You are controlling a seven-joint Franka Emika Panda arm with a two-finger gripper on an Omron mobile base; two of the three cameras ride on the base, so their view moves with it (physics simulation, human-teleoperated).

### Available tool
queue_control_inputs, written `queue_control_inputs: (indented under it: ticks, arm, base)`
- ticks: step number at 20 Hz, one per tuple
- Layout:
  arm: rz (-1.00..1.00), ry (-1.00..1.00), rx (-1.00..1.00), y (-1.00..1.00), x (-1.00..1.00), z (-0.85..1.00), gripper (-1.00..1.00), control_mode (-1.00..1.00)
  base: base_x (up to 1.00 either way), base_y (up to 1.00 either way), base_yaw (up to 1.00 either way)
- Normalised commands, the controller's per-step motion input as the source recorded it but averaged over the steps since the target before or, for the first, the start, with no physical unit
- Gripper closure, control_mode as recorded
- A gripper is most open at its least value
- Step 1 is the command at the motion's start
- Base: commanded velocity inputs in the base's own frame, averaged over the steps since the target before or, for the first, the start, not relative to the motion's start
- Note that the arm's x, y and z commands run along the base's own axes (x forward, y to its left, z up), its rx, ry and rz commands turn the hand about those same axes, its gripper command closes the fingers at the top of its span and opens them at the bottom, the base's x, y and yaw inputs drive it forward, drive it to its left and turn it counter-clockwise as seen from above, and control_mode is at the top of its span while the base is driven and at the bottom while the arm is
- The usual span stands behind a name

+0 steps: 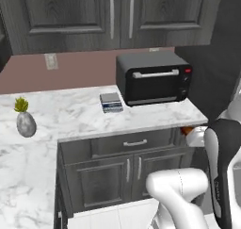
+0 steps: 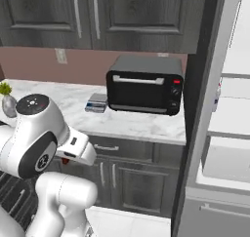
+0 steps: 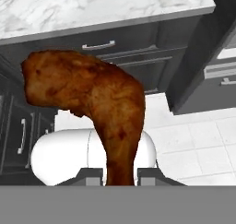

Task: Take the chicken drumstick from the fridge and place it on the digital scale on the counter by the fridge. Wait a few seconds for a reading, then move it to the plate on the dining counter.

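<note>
Pincer [image 3: 120, 174] pinched on the narrow bone end of the glossy reddish-brown chicken drumstick [image 3: 92, 98], jaws close either side of the shank in the hand view. Long axis running away from the fingertips, then bending to the fat meaty end. Held low, out in front of the dark grey base cabinets [image 1: 127, 164], below the edge of the white marble counter [image 1: 141, 117]; a sliver of orange-brown meat [image 1: 187, 129] peeking beside the arm at the counter's right corner. Small flat digital scale [image 1: 111, 102] with its light platform up on that counter, farther in and to the left, just left of the black toaster oven [image 1: 153, 78]. Probably needs lifting above the counter edge, then carrying forward and leftward.
</note>
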Motion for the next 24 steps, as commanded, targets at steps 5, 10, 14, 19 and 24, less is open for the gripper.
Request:
queue_control_inputs:
  ticks: [5,10,14,19,24]
  arm:
    - [0.00,0.00,0.00,0.00,0.00,0.00,1.00,1.00]
    - [0.00,0.00,0.00,0.00,0.00,0.00,1.00,1.00]
    - [0.00,0.00,0.00,0.00,0.00,0.00,1.00,1.00]
    - [0.00,0.00,0.00,0.00,0.00,0.00,1.00,1.00]
    - [0.00,0.00,0.00,0.00,0.00,0.00,1.00,1.00]
  base:
    - [0.98,0.22,0.15]
    - [0.88,-0.03,0.21]
    - [0.33,0.17,0.10]
    - [0.24,0.45,0.07]
    - [0.21,0.53,0.04]
